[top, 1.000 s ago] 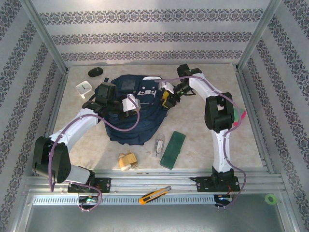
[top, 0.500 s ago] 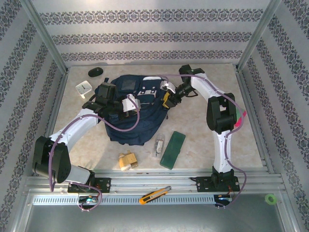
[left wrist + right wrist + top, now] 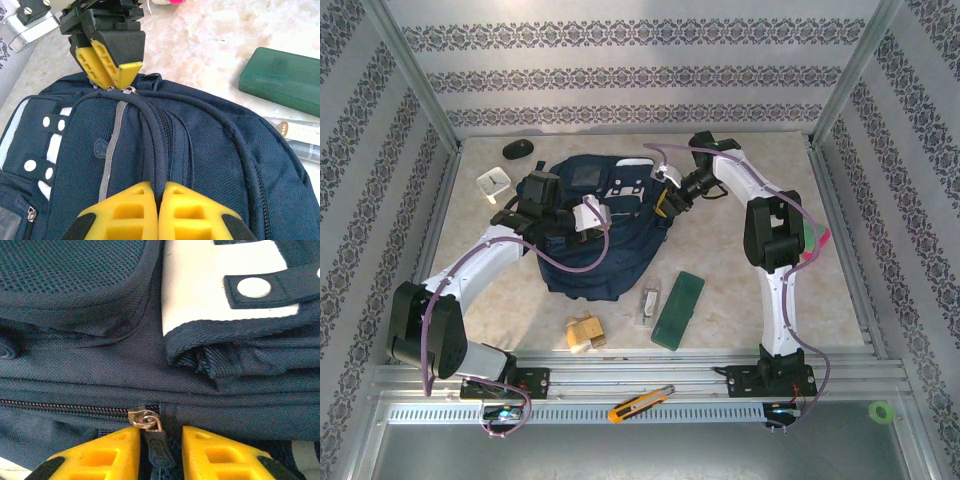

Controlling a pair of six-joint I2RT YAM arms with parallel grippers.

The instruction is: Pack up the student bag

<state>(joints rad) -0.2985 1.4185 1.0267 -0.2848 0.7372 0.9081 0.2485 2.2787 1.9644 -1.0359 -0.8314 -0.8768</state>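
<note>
Yellow-padded right gripper [image 3: 160, 441] straddles a zipper pull [image 3: 155, 446] cut off below.

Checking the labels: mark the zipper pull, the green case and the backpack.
zipper pull [image 3: 155, 445], right wrist view, on its dark tab.
green case [image 3: 678, 309], top view, middle of its lid.
backpack [image 3: 620, 266], top view, lower front fabric.

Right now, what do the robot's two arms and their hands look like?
Both the left arm and the right arm have white links with black joints, and a purple cable runs along each. The left hand and the right hand have black bodies and yellow fingers with hollow square cells.
</note>
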